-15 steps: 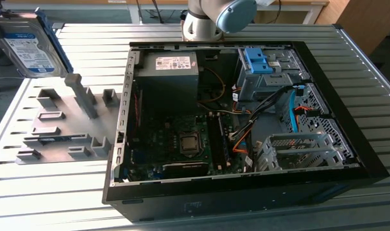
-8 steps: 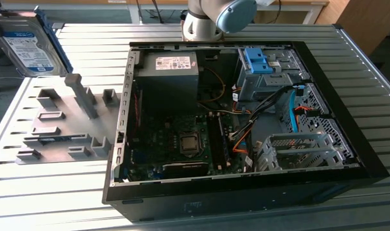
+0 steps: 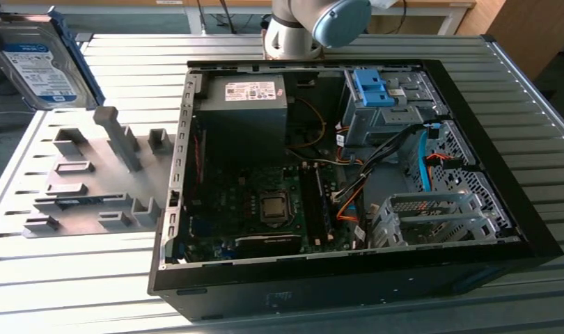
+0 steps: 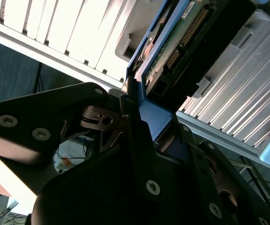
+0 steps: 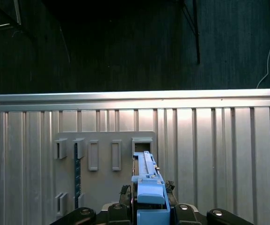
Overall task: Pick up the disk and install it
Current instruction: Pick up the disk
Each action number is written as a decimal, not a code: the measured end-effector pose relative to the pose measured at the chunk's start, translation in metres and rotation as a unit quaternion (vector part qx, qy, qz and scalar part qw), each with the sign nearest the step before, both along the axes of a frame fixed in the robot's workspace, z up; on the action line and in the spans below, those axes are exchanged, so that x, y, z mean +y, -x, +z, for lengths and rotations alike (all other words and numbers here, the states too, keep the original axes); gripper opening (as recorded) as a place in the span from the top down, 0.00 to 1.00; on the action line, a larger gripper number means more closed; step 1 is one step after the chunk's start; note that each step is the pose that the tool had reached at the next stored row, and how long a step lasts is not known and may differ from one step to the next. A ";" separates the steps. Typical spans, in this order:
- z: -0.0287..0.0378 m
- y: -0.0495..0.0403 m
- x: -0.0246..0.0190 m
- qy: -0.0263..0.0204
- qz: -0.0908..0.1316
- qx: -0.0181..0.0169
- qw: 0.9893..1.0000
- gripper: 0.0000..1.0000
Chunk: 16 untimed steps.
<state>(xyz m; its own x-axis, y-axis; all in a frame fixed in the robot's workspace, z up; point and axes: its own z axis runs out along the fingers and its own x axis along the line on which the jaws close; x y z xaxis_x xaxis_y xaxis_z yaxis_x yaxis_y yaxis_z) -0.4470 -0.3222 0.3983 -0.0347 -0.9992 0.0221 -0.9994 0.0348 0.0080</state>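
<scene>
The disk point(image 3: 33, 59) hangs in the air at the exterior view's far upper left: a silver drive with a white-and-blue label in a blue carrier frame. In the first wrist view I look along its blue carrier edge point(image 5: 148, 185), with my gripper point(image 5: 149, 199) shut on it from both sides, above a grey fixture plate point(image 5: 102, 187). The second wrist view shows the disk's green circuit board and blue frame point(image 4: 172, 42) clamped by a black finger point(image 4: 134, 126). The open computer case point(image 3: 175, 209) lies on the table to the exterior view's right of the disk.
A grey fixture plate point(image 3: 87, 209) with several upright holders lies beside the case on the slatted metal table point(image 3: 78, 278). Inside the case are a power supply point(image 3: 249, 104), a blue bracket on a drive bay point(image 3: 375, 87), cables and a silver drive cage point(image 3: 431, 216). The arm's base point(image 3: 296, 31) stands behind the case.
</scene>
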 end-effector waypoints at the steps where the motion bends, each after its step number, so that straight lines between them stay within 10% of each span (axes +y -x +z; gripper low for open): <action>1: 0.0004 0.0000 0.0000 0.000 0.000 0.000 1.000 0.64; 16: 0.0254 0.0000 0.0000 -0.002 0.000 0.000 1.000 0.64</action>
<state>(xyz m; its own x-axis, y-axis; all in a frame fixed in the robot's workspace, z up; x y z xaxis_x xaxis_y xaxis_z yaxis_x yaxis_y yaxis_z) -0.4470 -0.3222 0.4237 -0.0347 -0.9992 0.0178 -0.9994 0.0348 0.0080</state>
